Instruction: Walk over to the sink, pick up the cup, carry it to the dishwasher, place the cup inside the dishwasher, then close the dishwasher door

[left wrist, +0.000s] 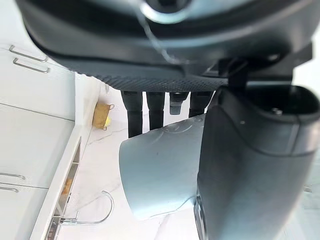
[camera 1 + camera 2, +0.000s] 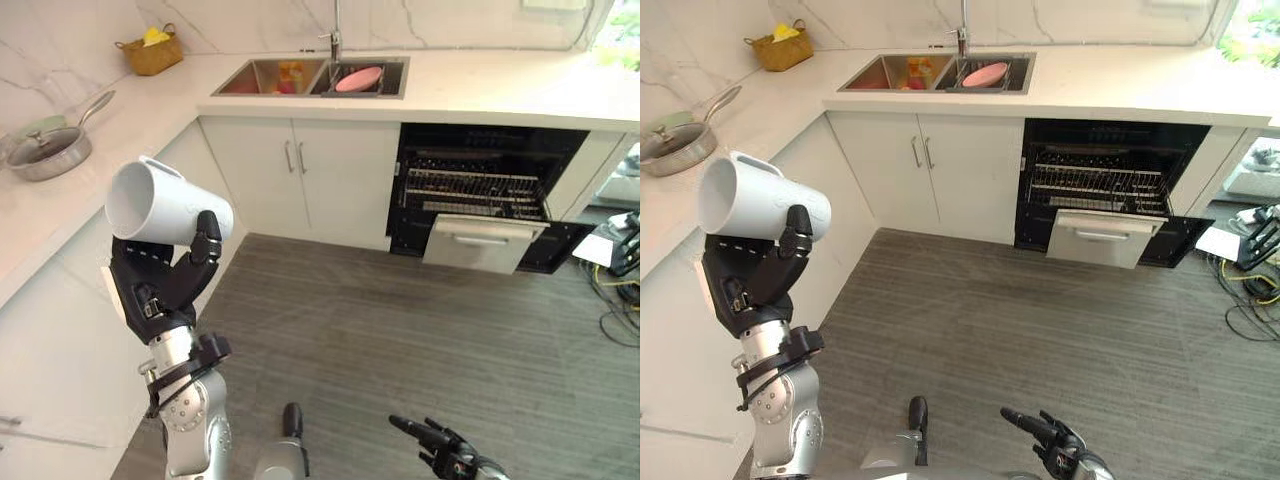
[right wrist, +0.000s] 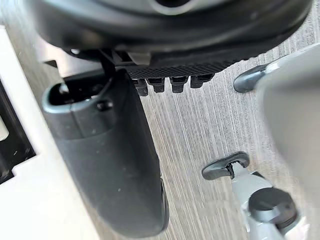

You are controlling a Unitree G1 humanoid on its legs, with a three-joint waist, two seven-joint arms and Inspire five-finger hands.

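Our left hand [image 2: 152,285] curls round the white ceramic cup [image 2: 160,205] for carrying to the black dishwasher [image 2: 470,160] at two o'clock; right hand [image 2: 445,455] hangs loose, fingers straight

Legible text, labels, numbers, signs: none found. The white ceramic cup [image 2: 165,205] has a raised pattern on the side that shows. The silver front panel of the open black dishwasher [image 2: 484,245] carries no print that can be made out.

Both head eyes overlook the sink [image 2: 245,80]; wrist cameras sit close.
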